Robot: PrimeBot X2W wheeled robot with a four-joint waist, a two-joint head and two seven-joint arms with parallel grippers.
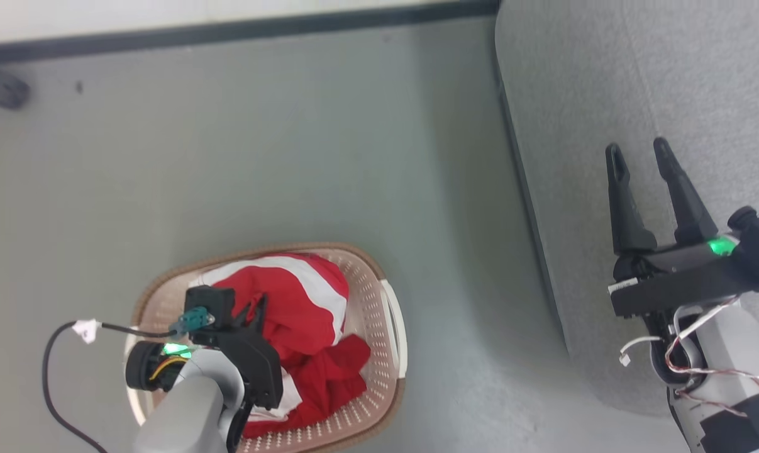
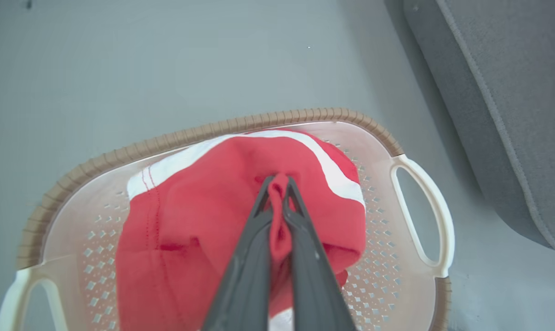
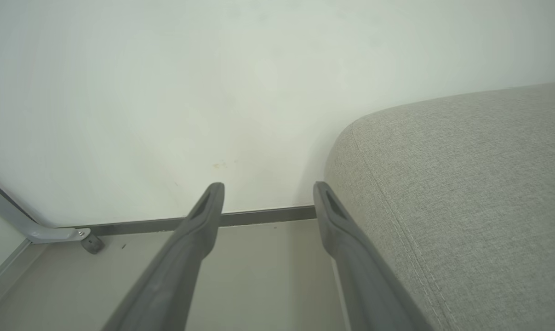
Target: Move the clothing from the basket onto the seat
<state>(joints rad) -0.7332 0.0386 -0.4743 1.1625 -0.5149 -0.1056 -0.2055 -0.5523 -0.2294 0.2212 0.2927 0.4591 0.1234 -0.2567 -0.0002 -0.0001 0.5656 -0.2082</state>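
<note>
The left gripper [image 2: 278, 181] pinched a fold of red clothing [image 2: 199, 197], the basket [image 2: 176, 137] below it. The right gripper [image 1: 638, 151] was wide open and empty, the seat [image 1: 605, 75] beside it.

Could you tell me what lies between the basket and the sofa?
Just bare grey floor lies between the basket and the sofa, seen in the head view.

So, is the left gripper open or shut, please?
Shut: the left gripper pinches a fold of the red clothing in the basket.

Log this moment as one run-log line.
left gripper: shut on red garment in laundry basket | right gripper: open, near sofa | stage: garment not yet moved
</note>
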